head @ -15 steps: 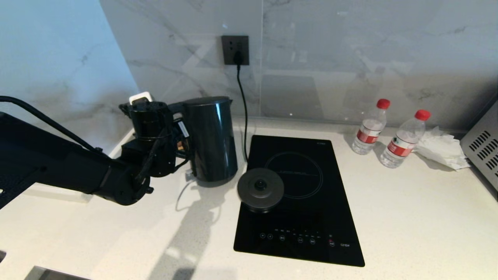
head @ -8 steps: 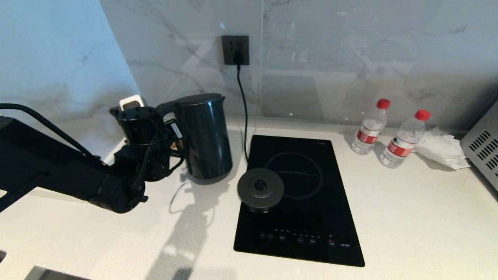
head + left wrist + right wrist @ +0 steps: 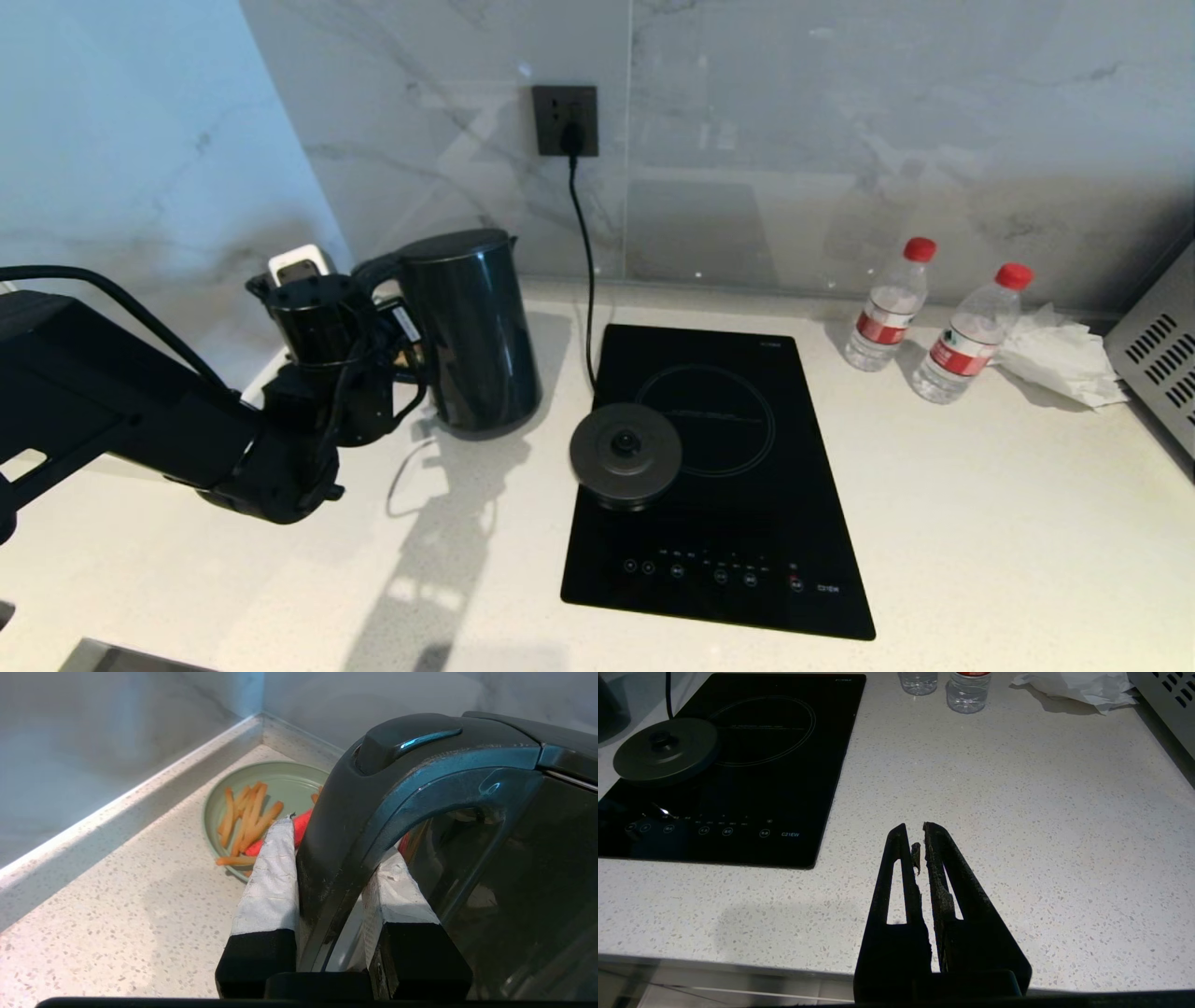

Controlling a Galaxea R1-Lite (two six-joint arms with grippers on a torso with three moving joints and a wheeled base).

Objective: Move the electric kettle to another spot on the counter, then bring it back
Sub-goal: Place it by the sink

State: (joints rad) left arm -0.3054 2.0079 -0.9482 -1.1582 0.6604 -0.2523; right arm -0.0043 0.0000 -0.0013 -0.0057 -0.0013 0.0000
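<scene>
The glossy black electric kettle [image 3: 471, 331] stands upright at the back left of the white speckled counter [image 3: 980, 523], left of the cooktop. Whether its base touches the counter I cannot tell. My left gripper [image 3: 397, 317] is shut on the kettle's loop handle [image 3: 355, 812]. In the left wrist view its white-taped fingers [image 3: 271, 877] press both sides of the handle, and the left gripper [image 3: 338, 844] sits beside the kettle body [image 3: 514, 868]. My right gripper [image 3: 915, 828] hangs shut and empty over the counter's front right, outside the head view.
The round black power base [image 3: 625, 455] lies on the black cooktop [image 3: 738, 541], its cord running to the wall socket [image 3: 564, 119]. Two water bottles [image 3: 887, 303] [image 3: 971, 333], a crumpled tissue [image 3: 1060, 359] and a grey appliance [image 3: 1158, 364] stand at the right. A green plate [image 3: 289, 781] of fries sits in the corner.
My left arm has carried the kettle steadily to the left, away from the cooktop and the power base. The grip on the handle is unchanged.
</scene>
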